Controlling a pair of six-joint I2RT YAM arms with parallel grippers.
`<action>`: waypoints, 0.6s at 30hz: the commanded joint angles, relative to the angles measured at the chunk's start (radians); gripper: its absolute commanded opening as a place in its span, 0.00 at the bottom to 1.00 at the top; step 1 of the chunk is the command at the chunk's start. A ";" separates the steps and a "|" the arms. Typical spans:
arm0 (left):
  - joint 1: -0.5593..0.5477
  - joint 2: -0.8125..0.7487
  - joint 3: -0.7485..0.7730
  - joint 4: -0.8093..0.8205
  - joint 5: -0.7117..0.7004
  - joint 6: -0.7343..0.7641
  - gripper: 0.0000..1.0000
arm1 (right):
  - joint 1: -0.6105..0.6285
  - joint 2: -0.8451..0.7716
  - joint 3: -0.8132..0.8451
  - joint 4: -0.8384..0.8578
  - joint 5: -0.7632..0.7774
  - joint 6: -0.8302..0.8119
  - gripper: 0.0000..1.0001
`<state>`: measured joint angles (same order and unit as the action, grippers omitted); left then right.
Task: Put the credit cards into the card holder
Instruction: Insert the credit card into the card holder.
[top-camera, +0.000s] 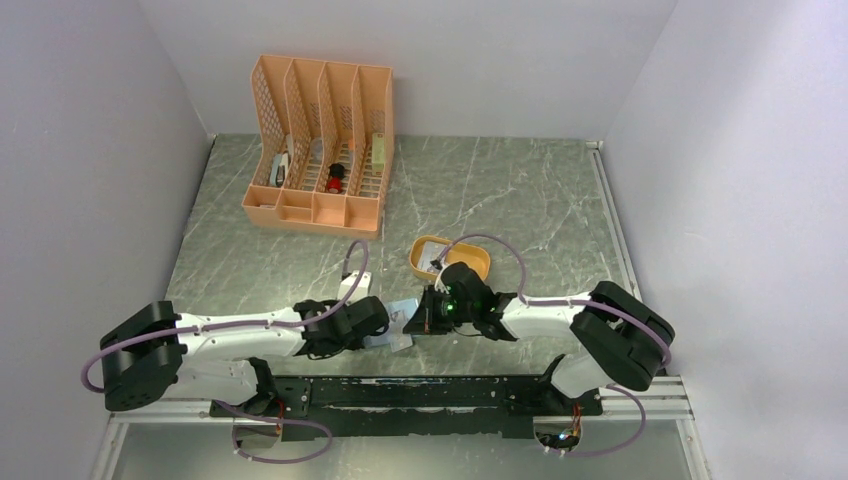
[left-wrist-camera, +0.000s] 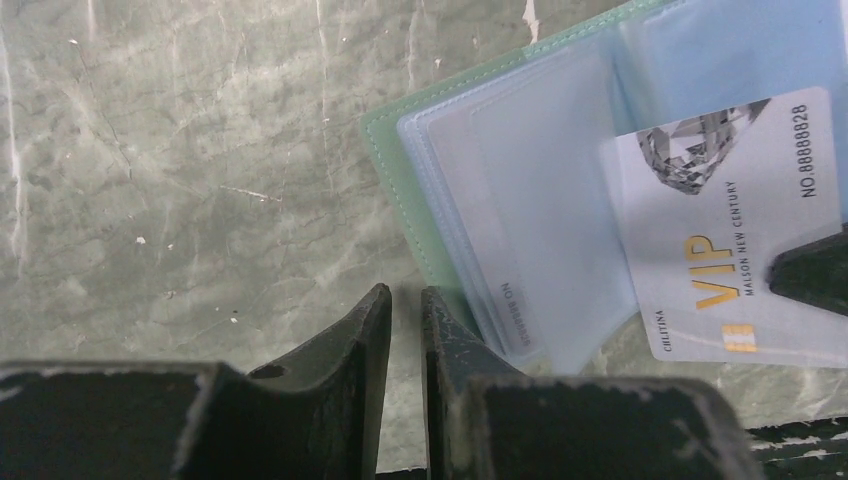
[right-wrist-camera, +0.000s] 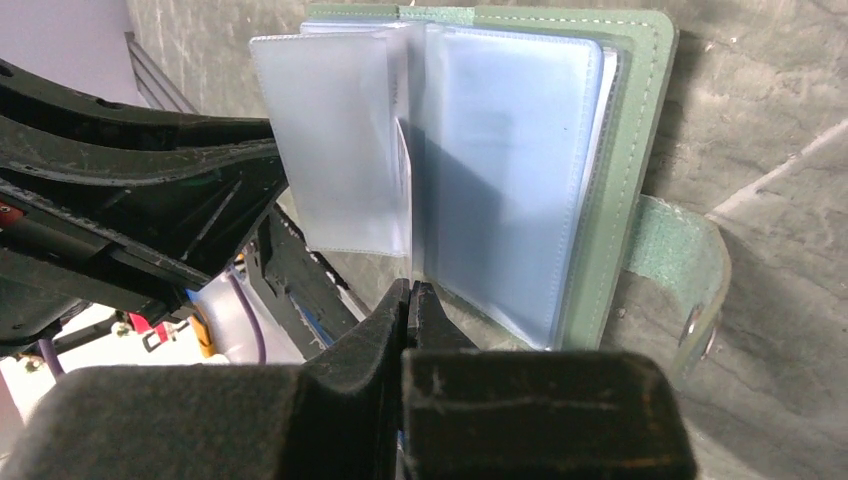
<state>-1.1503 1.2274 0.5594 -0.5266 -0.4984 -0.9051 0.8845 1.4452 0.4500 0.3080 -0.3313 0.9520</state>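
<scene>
The card holder (right-wrist-camera: 630, 150) lies open on the marble table between the two arms, sage-green with a snap tab and clear bluish sleeves (left-wrist-camera: 520, 190). My right gripper (right-wrist-camera: 410, 285) is shut on a pale credit card (left-wrist-camera: 710, 220) printed VIP. Its dark fingertips (left-wrist-camera: 810, 280) show over the card's edge. The card's far end lies under a sleeve, and it shows edge-on between the pages (right-wrist-camera: 405, 190). My left gripper (left-wrist-camera: 405, 292) stands at the holder's left edge, slightly open, with only table in the narrow gap. Its right finger lies against the green cover. Another card (top-camera: 432, 255) lies in the tray.
A mustard-yellow oval tray (top-camera: 472, 262) sits just beyond the right gripper (top-camera: 422, 320). A peach lattice desk organizer (top-camera: 320, 140) with small items stands at the back left. A small white camera mount sits on the left gripper (top-camera: 376, 322). White walls close in three sides.
</scene>
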 joint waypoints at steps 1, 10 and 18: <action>0.009 0.003 0.039 -0.011 -0.026 0.009 0.23 | -0.017 -0.001 0.020 -0.059 0.026 -0.054 0.00; 0.015 0.021 0.025 -0.003 -0.022 0.004 0.23 | -0.064 -0.003 0.035 -0.046 0.006 -0.087 0.00; 0.021 0.032 0.020 -0.003 -0.020 0.002 0.23 | -0.070 0.023 0.053 0.000 -0.018 -0.091 0.00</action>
<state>-1.1362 1.2488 0.5751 -0.5278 -0.5014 -0.9047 0.8196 1.4551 0.4873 0.2741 -0.3447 0.8799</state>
